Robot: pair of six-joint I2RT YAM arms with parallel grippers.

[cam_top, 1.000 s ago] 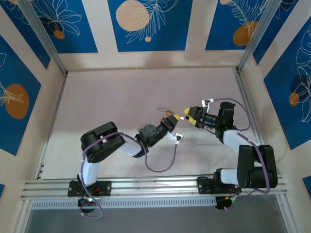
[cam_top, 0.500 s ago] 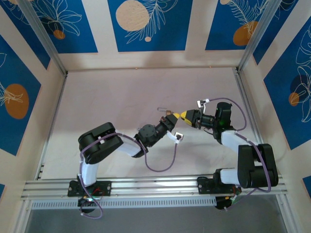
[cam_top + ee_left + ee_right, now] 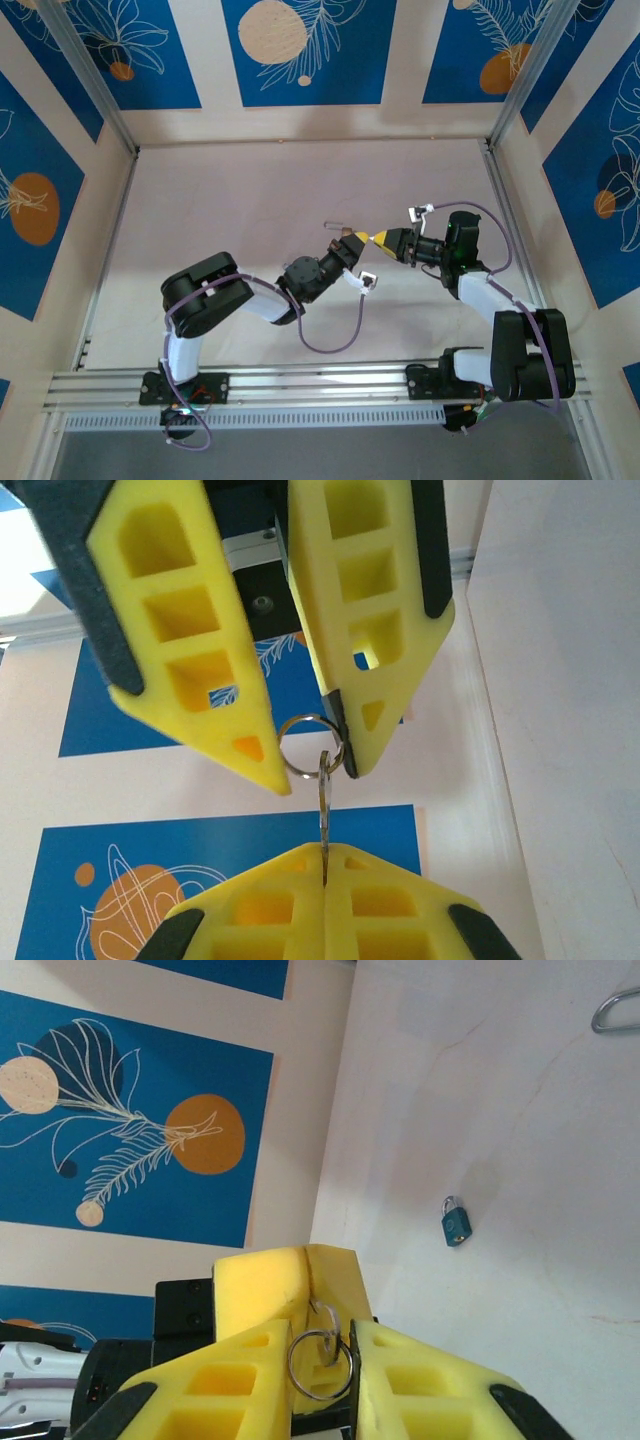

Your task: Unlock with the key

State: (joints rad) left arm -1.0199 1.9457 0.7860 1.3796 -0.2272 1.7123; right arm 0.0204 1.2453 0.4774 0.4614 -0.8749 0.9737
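Observation:
A small silver key [image 3: 324, 820] is pinched edge-on between the yellow fingers of my left gripper [image 3: 325, 850], which is shut on its blade. Its key ring [image 3: 312, 715] hangs in the gap of my right gripper [image 3: 312, 765], whose jaws stand apart on either side of the ring. From the right wrist, the ring [image 3: 320, 1397] sits between my right gripper's [image 3: 322, 1335] fingers, with the left gripper [image 3: 310, 1260] just beyond. A teal padlock [image 3: 456, 1224] lies on the table further off. The two grippers [image 3: 350, 245] [image 3: 385, 238] meet tip to tip mid-table.
A thin bent metal piece [image 3: 333, 225] lies just beyond the left gripper, seen also as the metal piece [image 3: 615, 1010] in the right wrist view. Pale tabletop [image 3: 250, 190] is bounded by walls with blue panels and an aluminium rail [image 3: 300, 385] at the near edge.
My right gripper has closed most of the way, and its fingers straddle the key ring. The left arm has held still with the key.

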